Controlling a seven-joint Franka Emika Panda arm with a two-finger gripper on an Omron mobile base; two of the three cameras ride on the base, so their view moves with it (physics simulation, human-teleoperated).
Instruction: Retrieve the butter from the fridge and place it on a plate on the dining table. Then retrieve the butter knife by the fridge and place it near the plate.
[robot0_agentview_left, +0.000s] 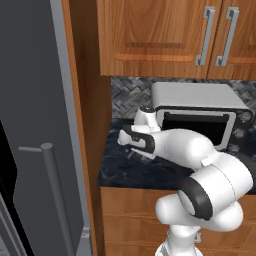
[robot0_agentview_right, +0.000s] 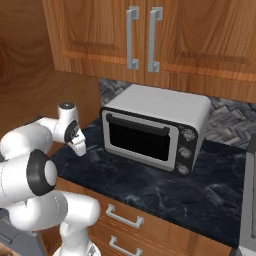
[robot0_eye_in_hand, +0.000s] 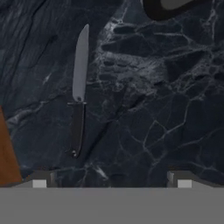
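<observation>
You are looking down on the butter knife (robot0_eye_in_hand: 78, 89) lying flat on the dark marble counter (robot0_eye_in_hand: 166, 122), grey blade pointing toward the top of the hand view and dark handle toward the bottom. The gripper (robot0_eye_in_hand: 111, 181) is hovering above the counter with its fingers spread wide and holding nothing; the knife is sitting toward the left fingertip (robot0_eye_in_hand: 39, 183) rather than centred between the two. In the left base view the knife (robot0_agentview_left: 126, 161) is showing as a thin dark sliver near the counter's left end, just beside the wooden side panel (robot0_agentview_left: 90, 125) that is separating the counter from the fridge (robot0_agentview_left: 35, 125). The microwave (robot0_agentview_right: 152, 127) is standing well to the right of the gripper (robot0_agentview_right: 80, 146), leaving bare counter between them. The front edge of the counter is lying open.
</observation>
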